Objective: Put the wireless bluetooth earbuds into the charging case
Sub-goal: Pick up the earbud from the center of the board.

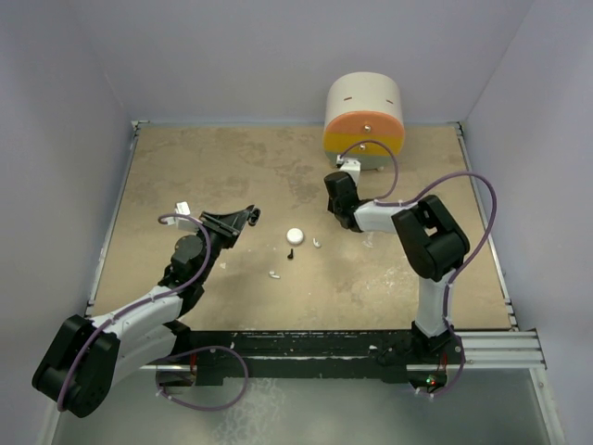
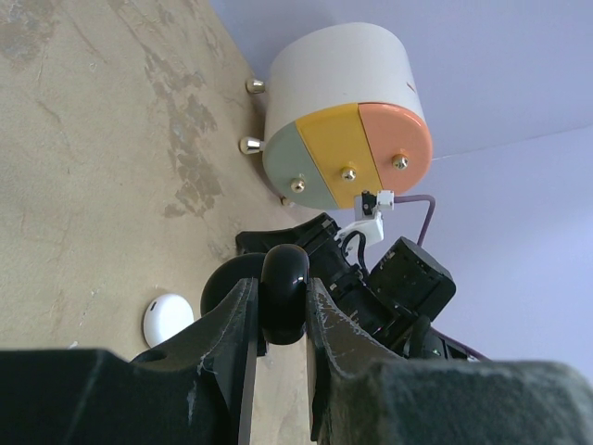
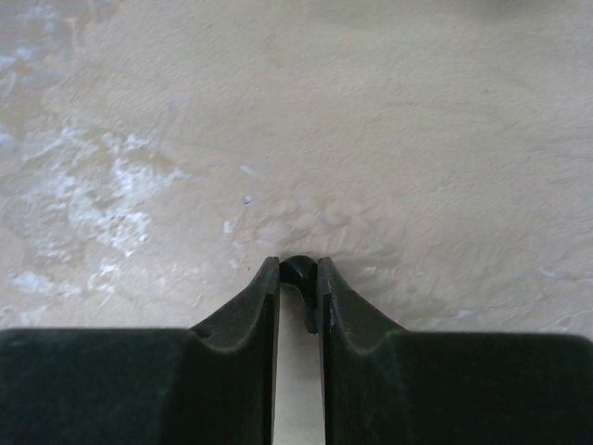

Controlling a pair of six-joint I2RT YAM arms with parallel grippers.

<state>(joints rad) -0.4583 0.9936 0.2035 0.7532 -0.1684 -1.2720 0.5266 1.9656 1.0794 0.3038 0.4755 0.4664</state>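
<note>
My left gripper (image 1: pixel 246 217) is shut on a glossy black round charging case (image 2: pixel 284 292) and holds it on edge above the table; a second black round part of it shows behind the left finger. My right gripper (image 1: pixel 335 197) points down at the table and is shut on a tiny black earbud (image 3: pixel 298 273) at its fingertips. Another black earbud (image 1: pixel 290 252) lies on the table between the arms. Two white earbuds (image 1: pixel 317 243) (image 1: pixel 275 274) lie near it. A white round disc (image 1: pixel 295 235) lies there too, and also shows in the left wrist view (image 2: pixel 167 318).
A white cylinder with a green, yellow and orange face (image 1: pixel 363 119) stands at the back wall; it also shows in the left wrist view (image 2: pixel 347 139). The beige table (image 1: pixel 185 176) has raised edges. The right arm (image 2: pixel 408 278) fills the space just beyond the held case.
</note>
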